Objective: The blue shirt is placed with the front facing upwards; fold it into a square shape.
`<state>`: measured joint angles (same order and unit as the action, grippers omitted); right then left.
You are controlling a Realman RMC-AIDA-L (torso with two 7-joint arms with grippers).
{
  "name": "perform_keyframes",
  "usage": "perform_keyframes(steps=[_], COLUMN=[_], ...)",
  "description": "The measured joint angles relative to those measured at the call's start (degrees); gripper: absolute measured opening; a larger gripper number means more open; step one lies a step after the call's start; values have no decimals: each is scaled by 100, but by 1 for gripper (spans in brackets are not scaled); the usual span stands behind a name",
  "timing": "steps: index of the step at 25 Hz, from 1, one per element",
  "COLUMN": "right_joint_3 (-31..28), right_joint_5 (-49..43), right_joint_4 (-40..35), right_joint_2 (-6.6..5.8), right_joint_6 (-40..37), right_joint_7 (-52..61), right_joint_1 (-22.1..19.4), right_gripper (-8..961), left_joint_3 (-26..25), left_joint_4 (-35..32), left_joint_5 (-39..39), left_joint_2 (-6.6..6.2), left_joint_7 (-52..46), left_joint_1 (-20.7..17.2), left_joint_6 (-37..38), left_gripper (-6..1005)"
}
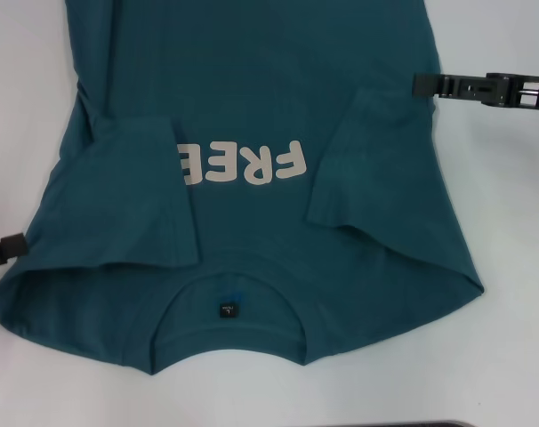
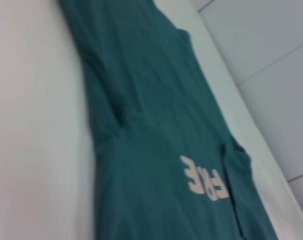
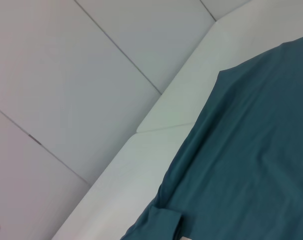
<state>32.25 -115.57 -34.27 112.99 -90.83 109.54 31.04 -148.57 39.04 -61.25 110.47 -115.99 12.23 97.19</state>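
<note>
Left gripper (image 1: 4, 250) only pokes in at the head view's left edge, just beside the blue shirt's (image 1: 252, 107) side near the shoulder; jaw state can't be told. Right gripper (image 1: 430, 84) reaches in from the right edge, tip at the shirt's side edge, jaws also unclear. Shirt lies flat on white table (image 1: 501, 196), front up, neckline nearest robot, both sleeves folded in over chest, partly covering FREE print (image 1: 243, 165)
</note>
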Motion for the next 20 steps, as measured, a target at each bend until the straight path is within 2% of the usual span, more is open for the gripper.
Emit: perform_keyframes(steps=[7,20], right_joint_3=[-17,-56], right_joint_5=[0,-1], right_joint_4=[0,0], right_joint_2=[-37,-50], right_joint_6=[10,-20], right_joint_7=[11,78], right_joint_1=[54,70], right_gripper=[825,824], left_joint_3=[-101,-91], left_joint_4=[-2,-2], left_joint_5=[592,944], left_joint_2=[-10,-34], left_joint_7=[-256,-290], left_joint_1=[31,63], left_joint_6=[-57,-49], left_gripper=[896,895])
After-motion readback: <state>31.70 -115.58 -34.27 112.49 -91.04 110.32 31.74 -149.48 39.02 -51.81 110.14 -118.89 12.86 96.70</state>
